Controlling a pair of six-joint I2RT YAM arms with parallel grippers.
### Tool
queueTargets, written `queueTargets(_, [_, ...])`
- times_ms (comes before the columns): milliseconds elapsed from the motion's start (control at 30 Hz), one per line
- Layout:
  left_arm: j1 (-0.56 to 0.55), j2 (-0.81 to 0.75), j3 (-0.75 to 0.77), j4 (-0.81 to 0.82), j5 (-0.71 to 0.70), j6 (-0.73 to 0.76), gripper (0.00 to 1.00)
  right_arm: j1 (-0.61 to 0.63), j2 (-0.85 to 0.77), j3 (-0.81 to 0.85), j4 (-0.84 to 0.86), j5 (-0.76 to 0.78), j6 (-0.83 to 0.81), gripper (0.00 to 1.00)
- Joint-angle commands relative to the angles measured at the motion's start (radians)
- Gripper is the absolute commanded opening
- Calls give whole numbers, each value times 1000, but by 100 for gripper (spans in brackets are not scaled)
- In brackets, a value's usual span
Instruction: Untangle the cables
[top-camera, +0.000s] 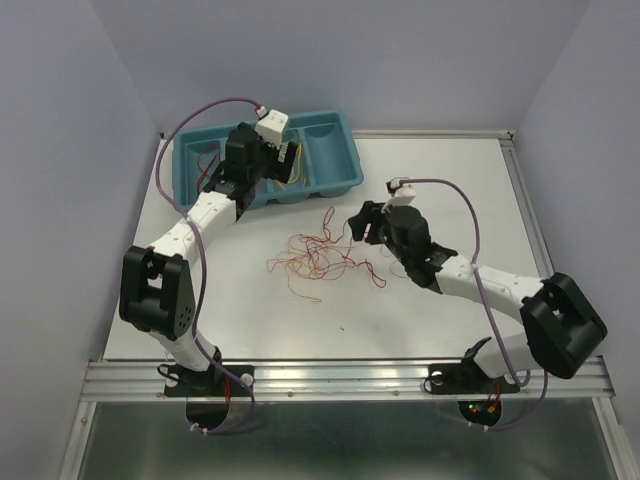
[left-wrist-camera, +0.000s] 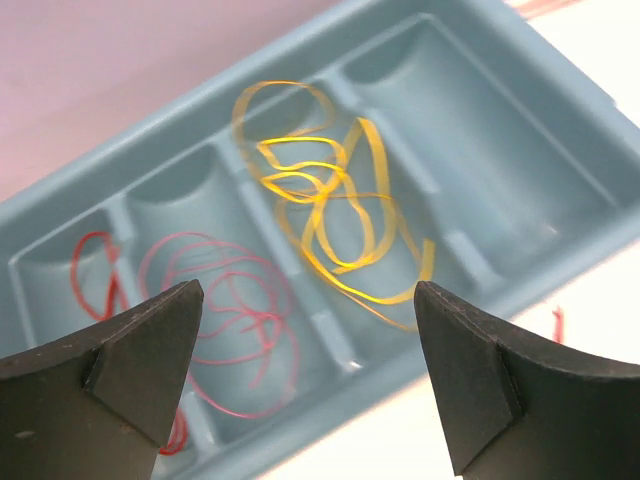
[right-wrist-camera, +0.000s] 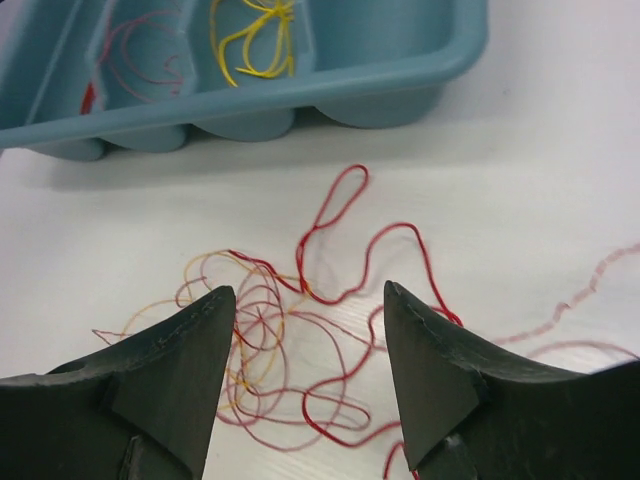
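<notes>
Pale lavender walls enclose a white bench. A blue compartment tray sits at the far left of the bench.

Loose cables lie in a curly tangle of red and orange loops near the middle of the bench, in front of the tray and apart from it. Single strands cannot be traced through the knot from overhead.

Left pincer: released, fingers spread wide with nothing between them, positioned over the tray. From overhead the arm hides the middle of the tray, and the fingertips cannot be made out there. Its wrist view shows yellow cables bunched in one compartment and pink cables in the compartment to the left. A red strand lies in the end compartment, partly hidden behind a finger.

Right pincer: released, grasping nothing, fingers either side of the loose tangle as its wrist view shows it. Contact with the strands cannot be determined. The fingers cover the lower edges of the tangle. Strands at the right border are blurred, and the tray's left end is cut off.
</notes>
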Motion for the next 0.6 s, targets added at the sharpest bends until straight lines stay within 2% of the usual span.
queueTargets(0, [-68,-121,-82,40,95,97,99,10,-148,-20,-395,179,54,67])
queueTargets(100, [-151,-165,-158,51,123,140,99,11,-227,-42,-490,258,112,69])
queueTargets(200, [-230,-208,-204,73,126,167,99,13,-222,-23,-637,319,177,76])
queueTargets(300, [-286,-254,-268,113,134,184,99,13,-166,10,-725,376,243,82])
queueTargets(333, [-292,-267,-297,135,152,187,99,13,-116,39,-775,385,261,88])
queueTargets(467, [-312,-310,-357,181,237,184,99,13,-31,86,-826,408,330,100])
queueTargets(567, [-333,-322,-383,205,234,189,99,10,12,115,-834,416,353,100])
